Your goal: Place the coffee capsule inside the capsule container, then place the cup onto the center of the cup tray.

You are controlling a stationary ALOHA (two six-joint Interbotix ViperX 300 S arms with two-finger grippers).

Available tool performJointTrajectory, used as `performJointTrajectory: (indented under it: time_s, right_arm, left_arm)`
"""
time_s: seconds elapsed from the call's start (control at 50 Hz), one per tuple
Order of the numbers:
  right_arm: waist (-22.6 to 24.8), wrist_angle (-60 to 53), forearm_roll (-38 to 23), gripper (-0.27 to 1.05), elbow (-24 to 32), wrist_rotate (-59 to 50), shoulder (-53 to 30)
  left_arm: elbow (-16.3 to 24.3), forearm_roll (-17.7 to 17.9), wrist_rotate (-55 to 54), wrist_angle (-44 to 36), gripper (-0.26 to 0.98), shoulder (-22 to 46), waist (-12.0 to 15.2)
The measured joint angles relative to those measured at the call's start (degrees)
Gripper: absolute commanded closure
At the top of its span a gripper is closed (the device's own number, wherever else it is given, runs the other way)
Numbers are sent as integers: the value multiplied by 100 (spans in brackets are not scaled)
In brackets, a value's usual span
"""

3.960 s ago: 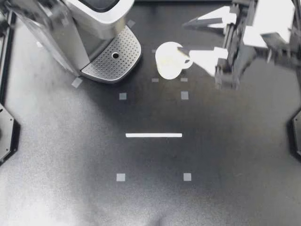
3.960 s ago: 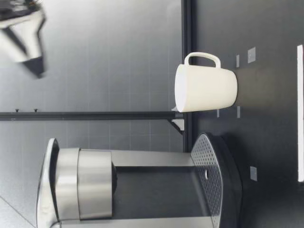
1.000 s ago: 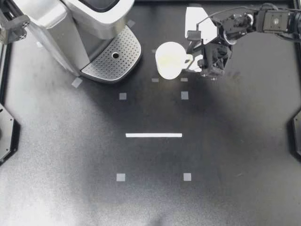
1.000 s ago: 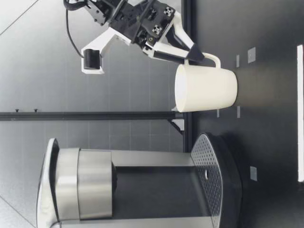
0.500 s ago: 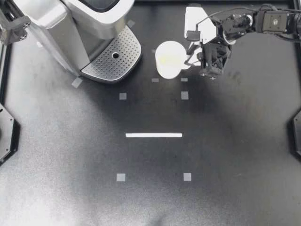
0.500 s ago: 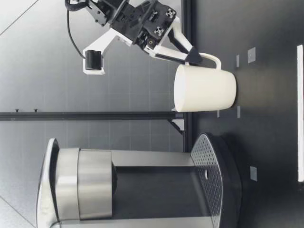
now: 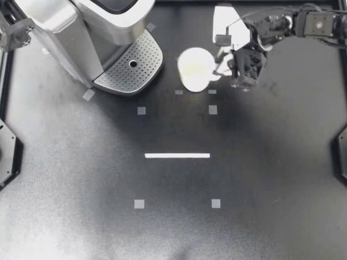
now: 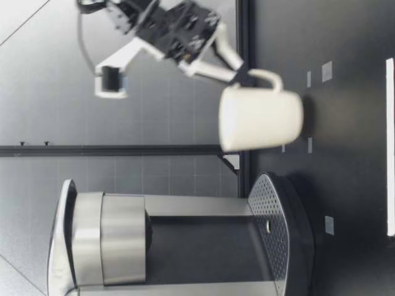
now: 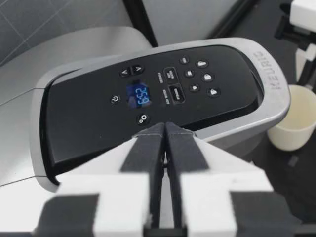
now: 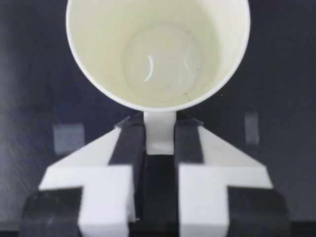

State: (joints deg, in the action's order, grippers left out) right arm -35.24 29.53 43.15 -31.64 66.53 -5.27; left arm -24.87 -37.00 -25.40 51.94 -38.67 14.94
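Note:
The white cup [image 7: 195,69] is to the right of the coffee machine's perforated cup tray [image 7: 133,65]. My right gripper [image 7: 222,68] is shut on the cup's handle from the right. In the right wrist view the handle [image 10: 159,132] sits pinched between both fingers [image 10: 129,143], and the cup [image 10: 158,54] is empty. In the low view the cup [image 8: 259,120] hangs just above the table, slightly tilted, held by my right gripper [image 8: 242,75]. My left gripper [image 9: 165,129] is shut, empty, above the machine's button panel [image 9: 163,91]. No capsule is visible.
The silver coffee machine [image 7: 81,27] fills the far left corner, and its head overhangs the tray [image 8: 271,216]. Small tape squares [image 7: 212,109] and a white strip [image 7: 177,155] mark the black table.
My right gripper has closed on the cup's handle. The cup has risen a little off the table and shifted slightly toward the machine. The left arm has moved a little sideways.

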Motion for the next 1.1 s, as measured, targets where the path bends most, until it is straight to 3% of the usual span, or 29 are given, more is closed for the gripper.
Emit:
performJointTrajectory:
  time_s: [0.42,1.1]
  right_arm:
    - [316,176,35,69,1222,-290,-642]
    - [360,272,-18,69,2101,-308,-1292]
  left_arm:
    - [-53,9,-9,-18,63,-176,0]
    - [-264,0,-26,-18,63,-439,0]
